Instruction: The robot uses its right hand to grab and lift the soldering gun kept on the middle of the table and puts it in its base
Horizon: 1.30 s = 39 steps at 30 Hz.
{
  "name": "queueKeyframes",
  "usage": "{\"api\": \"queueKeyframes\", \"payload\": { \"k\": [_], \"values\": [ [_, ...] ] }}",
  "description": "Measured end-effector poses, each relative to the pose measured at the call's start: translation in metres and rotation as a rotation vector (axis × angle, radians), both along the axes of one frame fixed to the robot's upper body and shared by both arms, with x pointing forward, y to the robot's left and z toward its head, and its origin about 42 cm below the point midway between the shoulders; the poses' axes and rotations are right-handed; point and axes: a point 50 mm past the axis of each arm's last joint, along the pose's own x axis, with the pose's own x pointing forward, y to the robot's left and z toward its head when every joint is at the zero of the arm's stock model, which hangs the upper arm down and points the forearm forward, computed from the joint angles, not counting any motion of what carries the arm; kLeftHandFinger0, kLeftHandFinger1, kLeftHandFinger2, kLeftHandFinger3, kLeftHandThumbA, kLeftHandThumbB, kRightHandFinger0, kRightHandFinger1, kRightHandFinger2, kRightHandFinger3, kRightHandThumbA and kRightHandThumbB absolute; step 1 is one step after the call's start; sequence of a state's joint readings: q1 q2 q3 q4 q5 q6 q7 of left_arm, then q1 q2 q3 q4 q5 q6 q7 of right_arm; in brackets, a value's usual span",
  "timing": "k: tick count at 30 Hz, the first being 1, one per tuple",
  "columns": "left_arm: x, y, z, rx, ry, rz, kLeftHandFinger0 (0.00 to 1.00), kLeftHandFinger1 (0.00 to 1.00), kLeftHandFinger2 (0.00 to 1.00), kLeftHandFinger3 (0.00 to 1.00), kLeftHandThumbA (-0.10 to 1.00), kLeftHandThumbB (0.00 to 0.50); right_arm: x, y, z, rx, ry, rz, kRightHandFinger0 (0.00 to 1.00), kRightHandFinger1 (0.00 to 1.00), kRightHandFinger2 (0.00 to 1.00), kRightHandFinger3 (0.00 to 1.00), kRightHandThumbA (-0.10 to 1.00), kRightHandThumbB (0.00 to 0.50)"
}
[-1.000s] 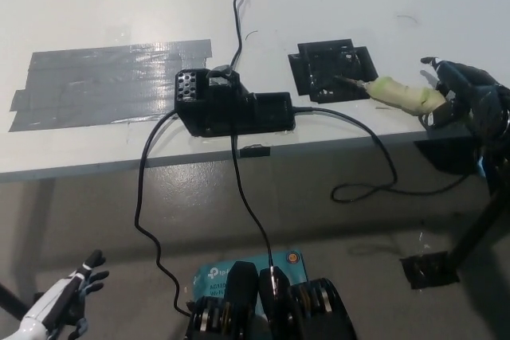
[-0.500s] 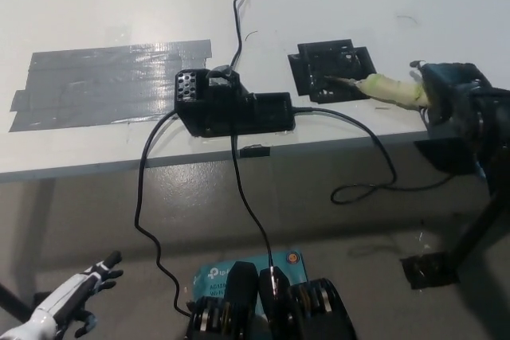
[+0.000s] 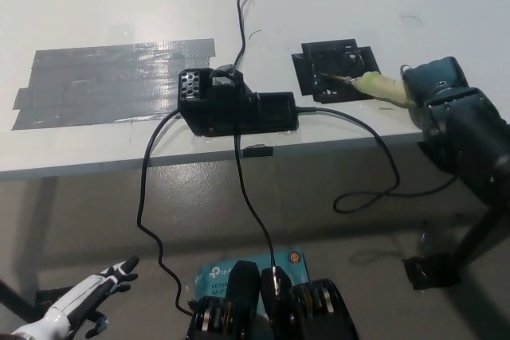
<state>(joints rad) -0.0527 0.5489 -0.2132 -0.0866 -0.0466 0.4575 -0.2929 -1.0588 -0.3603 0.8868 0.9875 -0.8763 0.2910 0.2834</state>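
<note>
I find my right robot hand (image 3: 434, 89) clasped around the soldering gun (image 3: 381, 87) at the bench (image 3: 358, 5) right edge. The gun's long axis runs leftward, tip over the black base (image 3: 335, 69). My left robot hand (image 3: 92, 298) rests low, fingers spread, holding nothing.
</note>
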Motion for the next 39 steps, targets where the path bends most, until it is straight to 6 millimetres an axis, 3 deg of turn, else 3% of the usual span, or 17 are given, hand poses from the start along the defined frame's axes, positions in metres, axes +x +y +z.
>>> {"api": "queueKeyframes", "payload": {
  "k": [1,3,5,7,9,10,13,16,19,22,25,27,29,30,35,36,39],
  "values": [
    [0.001,-0.001,0.0,-0.002,0.0,-0.004,1.0,0.98,1.0,1.0,1.0,0.213,0.0,0.001,0.0,-0.005,-0.001,0.0,0.0,0.01,0.36,1.0,0.06,0.002],
    [0.001,-0.001,0.001,-0.004,0.0,-0.008,1.0,0.97,1.0,1.0,1.0,0.245,0.0,0.003,-0.001,-0.006,-0.005,0.002,0.0,0.03,0.39,1.0,-0.1,0.0],
    [0.001,-0.002,0.001,-0.007,0.0,-0.012,1.0,0.97,1.0,1.0,1.0,0.263,-0.001,0.004,-0.002,-0.006,-0.014,0.006,0.0,0.18,0.54,1.0,-0.1,0.0],
    [0.001,-0.003,0.002,-0.009,-0.002,-0.018,1.0,0.98,1.0,1.0,1.0,0.237,-0.001,0.005,-0.002,-0.008,-0.023,0.012,0.0,0.17,0.52,0.78,-0.1,0.154],
    [0.001,-0.004,0.004,-0.011,-0.005,-0.025,1.0,0.99,1.0,1.0,1.0,0.234,-0.002,0.005,-0.003,-0.009,-0.03,0.019,0.0,0.17,0.5,0.71,-0.1,0.089],
    [0.001,-0.005,0.004,-0.012,-0.007,-0.028,1.0,0.99,1.0,1.0,1.0,0.214,-0.003,0.006,-0.003,-0.006,-0.042,0.027,0.0,0.19,0.52,0.53,-0.1,0.004],
    [0.002,-0.006,0.006,-0.015,-0.012,-0.035,1.0,0.99,1.0,1.0,1.0,0.171,-0.007,0.007,-0.008,0.007,-0.082,0.042,0.0,0.27,0.64,0.21,-0.1,0.0],
    [0.004,-0.007,0.009,-0.018,-0.019,-0.04,1.0,0.99,1.0,1.0,1.0,0.175,-0.011,0.007,-0.013,-0.002,-0.125,0.053,0.0,0.25,0.61,0.11,-0.06,0.0],
    [0.005,-0.008,0.009,-0.022,-0.023,-0.041,1.0,0.98,1.0,1.0,1.0,0.265,-0.014,0.006,-0.019,-0.015,-0.172,0.066,0.0,0.2,0.58,0.24,0.11,0.0],
    [0.005,-0.008,0.009,-0.023,-0.023,-0.04,1.0,0.98,1.0,1.0,1.0,0.275,-0.018,0.003,-0.025,-0.008,-0.224,0.082,0.0,0.13,0.5,0.27,-0.09,0.0],
    [0.005,-0.008,0.01,-0.025,-0.023,-0.039,1.0,0.97,1.0,1.0,1.0,0.294,-0.024,0.0,-0.032,0.004,-0.281,0.111,0.0,0.12,0.5,0.34,-0.1,0.0],
    [0.005,-0.008,0.01,-0.025,-0.024,-0.038,1.0,0.98,1.0,1.0,1.0,0.307,-0.026,-0.002,-0.035,0.013,-0.315,0.129,0.0,0.15,0.51,0.49,0.07,0.0],
    [0.005,-0.008,0.01,-0.026,-0.024,-0.037,1.0,0.98,1.0,1.0,1.0,0.308,-0.028,-0.005,-0.036,0.03,-0.344,0.141,0.0,0.13,0.49,0.38,0.05,0.0],
    [0.005,-0.008,0.01,-0.026,-0.024,-0.037,1.0,0.98,1.0,1.0,1.0,0.29,-0.029,-0.006,-0.037,0.039,-0.358,0.148,0.0,0.15,0.57,0.47,-0.06,0.0],
    [0.003,-0.007,0.009,-0.026,-0.021,-0.035,1.0,0.95,1.0,1.0,1.0,0.347,-0.031,-0.012,-0.034,0.095,-0.434,0.195,0.0,0.05,0.14,0.27,-0.1,0.02],
    [0.003,-0.007,0.009,-0.026,-0.02,-0.034,1.0,0.95,1.0,1.0,1.0,0.373,-0.032,-0.013,-0.033,0.108,-0.449,0.211,0.0,0.03,0.06,0.11,-0.1,0.024],
    [0.003,-0.007,0.009,-0.026,-0.021,-0.032,1.0,0.94,1.0,1.0,1.0,0.416,-0.031,-0.017,-0.025,0.135,-0.493,0.238,0.0,0.0,0.34,0.02,-0.1,0.0]
  ]
}}
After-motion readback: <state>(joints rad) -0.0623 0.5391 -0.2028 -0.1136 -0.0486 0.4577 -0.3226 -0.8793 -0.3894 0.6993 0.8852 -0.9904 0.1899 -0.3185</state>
